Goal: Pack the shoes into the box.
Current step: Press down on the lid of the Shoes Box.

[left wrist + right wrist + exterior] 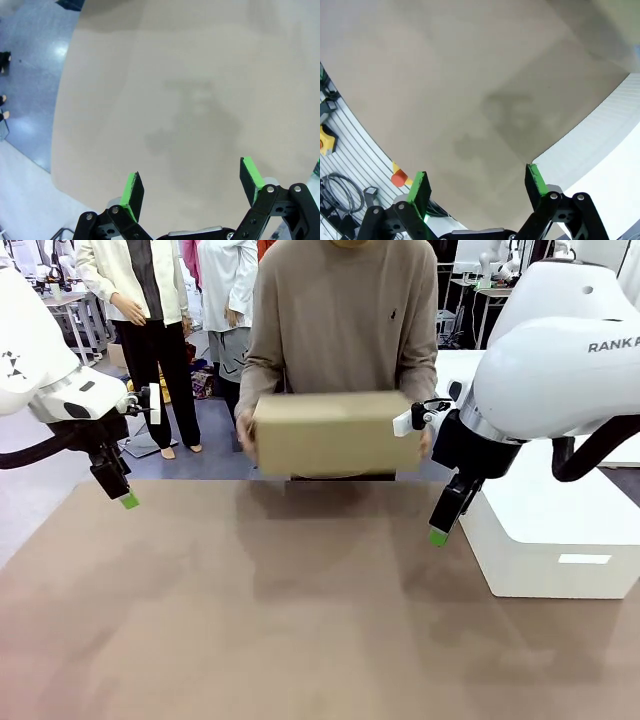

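I see a bare brown table [300, 620] with a white block [550, 540] at its right edge, close beside my right gripper [438, 536]. Nothing lies on the tabletop between my arms. Across the table a person [340, 310] in a tan sweater holds the box [335, 432] closed, in both hands, above the far edge; one hand [245, 435] clasps its left end. I cannot see inside it. Two mannequins stand farther back on the blue floor.

The right arm's casing reads "RANKA" where the picture's edge cuts the word.

My left gripper [128, 501] hangs over the table's far left corner, fingers pointing down, jaws spread wide with nothing between them, as its wrist view [190, 192] confirms. The right one hangs tilted above the table just left of the block, likewise open and empty; its wrist view [476, 186] looks down on the tabletop and the block's edge [600, 140].
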Tool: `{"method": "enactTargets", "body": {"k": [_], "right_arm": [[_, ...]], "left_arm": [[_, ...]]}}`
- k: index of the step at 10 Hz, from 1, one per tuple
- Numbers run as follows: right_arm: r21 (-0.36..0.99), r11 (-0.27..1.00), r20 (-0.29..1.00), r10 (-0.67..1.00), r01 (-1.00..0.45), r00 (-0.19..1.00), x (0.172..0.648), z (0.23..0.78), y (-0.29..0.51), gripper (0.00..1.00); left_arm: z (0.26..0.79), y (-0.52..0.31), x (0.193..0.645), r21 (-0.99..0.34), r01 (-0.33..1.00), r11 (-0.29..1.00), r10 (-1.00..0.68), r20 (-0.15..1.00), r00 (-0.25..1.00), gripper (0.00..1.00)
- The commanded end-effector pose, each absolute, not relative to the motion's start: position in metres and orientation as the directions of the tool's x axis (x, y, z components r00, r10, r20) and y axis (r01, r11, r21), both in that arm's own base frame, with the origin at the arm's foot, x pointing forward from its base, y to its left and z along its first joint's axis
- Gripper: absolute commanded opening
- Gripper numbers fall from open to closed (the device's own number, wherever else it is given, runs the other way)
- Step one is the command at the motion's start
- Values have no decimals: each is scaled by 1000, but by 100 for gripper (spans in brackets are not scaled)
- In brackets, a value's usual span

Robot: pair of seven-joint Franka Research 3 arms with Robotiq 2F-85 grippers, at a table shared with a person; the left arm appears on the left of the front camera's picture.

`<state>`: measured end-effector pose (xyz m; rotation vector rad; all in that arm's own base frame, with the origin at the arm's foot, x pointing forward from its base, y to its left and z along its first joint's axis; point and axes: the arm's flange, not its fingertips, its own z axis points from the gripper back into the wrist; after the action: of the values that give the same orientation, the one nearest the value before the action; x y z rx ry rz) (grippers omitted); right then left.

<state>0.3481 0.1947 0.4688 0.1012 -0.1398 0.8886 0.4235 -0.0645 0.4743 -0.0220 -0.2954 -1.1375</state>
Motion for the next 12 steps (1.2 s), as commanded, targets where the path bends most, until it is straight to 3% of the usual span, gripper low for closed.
{"method": "enactTargets", "body": {"k": [1, 12], "right_arm": [[33, 626, 161, 766, -779, 622, 347, 472, 194, 100], [33, 626, 161, 766, -779, 622, 347, 472, 194, 100]], "left_arm": [[475, -61, 422, 140, 902, 408, -899, 235, 370, 100], [475, -61, 422, 140, 902, 408, -899, 235, 370, 100]]}}
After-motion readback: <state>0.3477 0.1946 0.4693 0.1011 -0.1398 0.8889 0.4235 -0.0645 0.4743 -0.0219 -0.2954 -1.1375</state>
